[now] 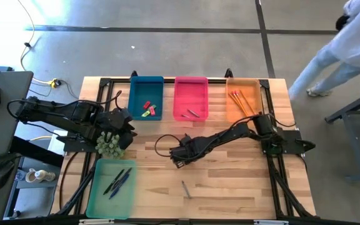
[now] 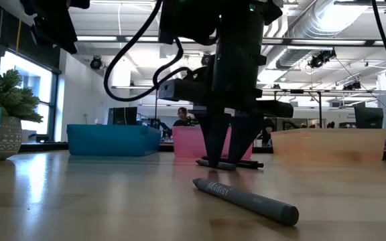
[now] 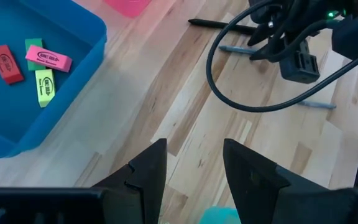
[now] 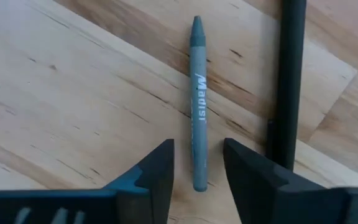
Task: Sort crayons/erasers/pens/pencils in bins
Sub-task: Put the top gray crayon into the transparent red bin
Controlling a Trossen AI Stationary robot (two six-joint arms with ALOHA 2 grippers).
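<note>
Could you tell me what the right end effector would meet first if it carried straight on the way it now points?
The right end effector would meet the grey crayon lying on the table between its open fingers; a black pen lies just beside.

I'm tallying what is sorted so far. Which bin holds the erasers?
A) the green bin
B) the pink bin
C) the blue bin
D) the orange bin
C: the erasers lie in the blue bin, red, pink and green blocks on its floor in the left wrist view.
</note>
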